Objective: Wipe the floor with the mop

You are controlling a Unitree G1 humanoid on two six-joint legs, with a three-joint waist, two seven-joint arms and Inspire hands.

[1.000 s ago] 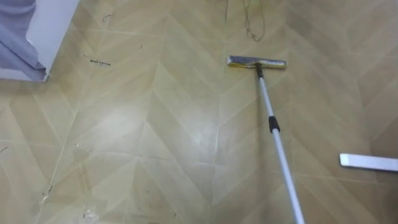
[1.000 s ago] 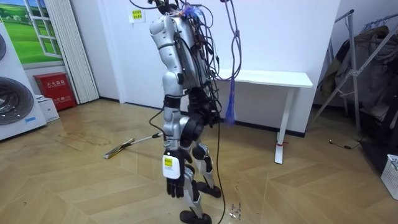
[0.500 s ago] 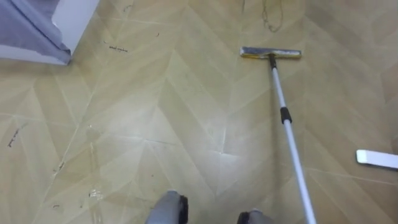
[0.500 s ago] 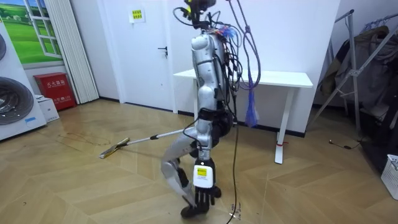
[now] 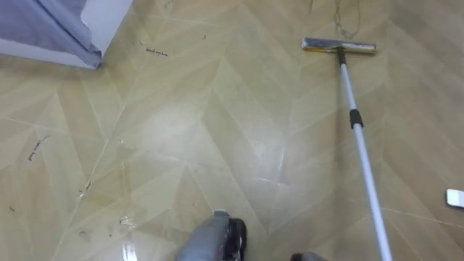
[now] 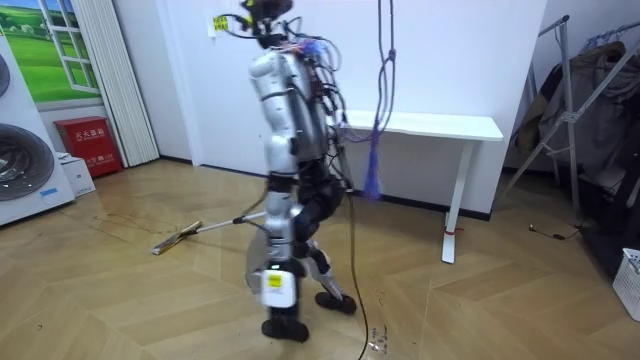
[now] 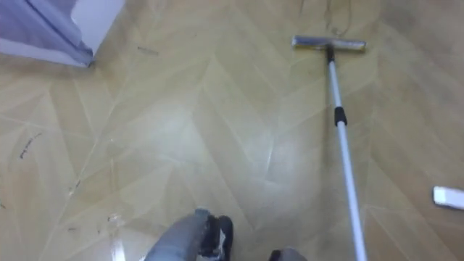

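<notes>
The mop lies with its flat head point(image 5: 339, 46) on the wooden floor ahead of me. Its white handle point(image 5: 362, 159) runs from the head back to the lower right of the left eye view, with a black collar partway along. In the room view the mop head point(image 6: 170, 240) rests on the floor at the room view's left, and the handle point(image 6: 225, 223) rises to my hip. My left hand point(image 6: 272, 286) hangs low beside my leg, on the side nearest the room camera.
A white panel with grey cloth point(image 5: 65, 29) stands at the far left. A small white piece point(image 5: 455, 197) lies on the floor at the right edge. In the room view, a white table point(image 6: 440, 128) stands behind me and a washing machine point(image 6: 25, 160) sits at the left.
I have stepped across the floor and the eye views have shifted with me. In the room view the mop head has slid a little toward the left.
</notes>
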